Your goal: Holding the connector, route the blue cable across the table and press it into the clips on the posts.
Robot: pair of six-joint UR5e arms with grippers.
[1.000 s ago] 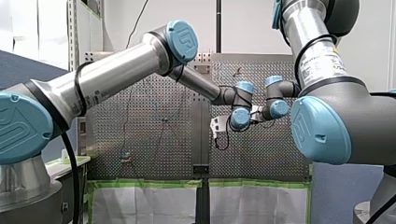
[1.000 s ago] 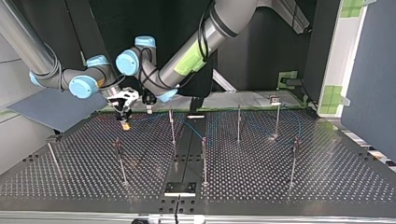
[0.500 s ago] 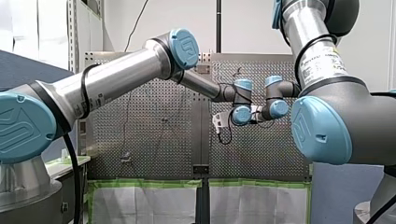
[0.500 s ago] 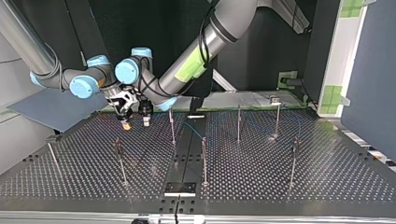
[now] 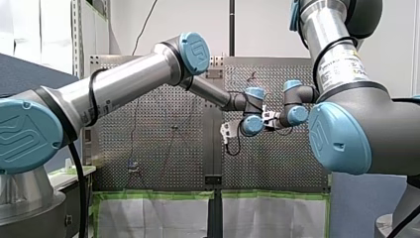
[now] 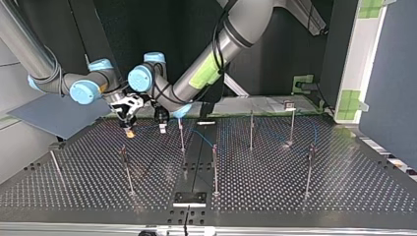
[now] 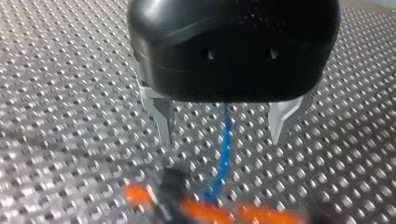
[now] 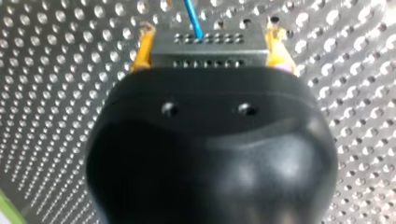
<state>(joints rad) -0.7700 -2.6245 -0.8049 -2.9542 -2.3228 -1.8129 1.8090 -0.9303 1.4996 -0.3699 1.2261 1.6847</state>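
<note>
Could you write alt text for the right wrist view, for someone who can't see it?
My right gripper, with yellow pads, clamps a grey connector; a blue cable runs from it over the perforated table.

The cable (image 7: 223,156) is bright blue and the connector (image 8: 208,51) grey with rows of small dark dots. My right gripper (image 8: 211,29) has yellow-orange pads (image 8: 142,49) on a glossy black housing, while my left gripper (image 7: 222,135) is black with bare silver fingers (image 7: 161,112). The tabletop (image 6: 295,187) is dark, patterned edge to edge with an even grid of holes (shiny grey in the wrist views), and my left arm (image 5: 124,82) and my right arm (image 5: 337,64) are silver with light blue joint caps (image 5: 195,48).
</note>
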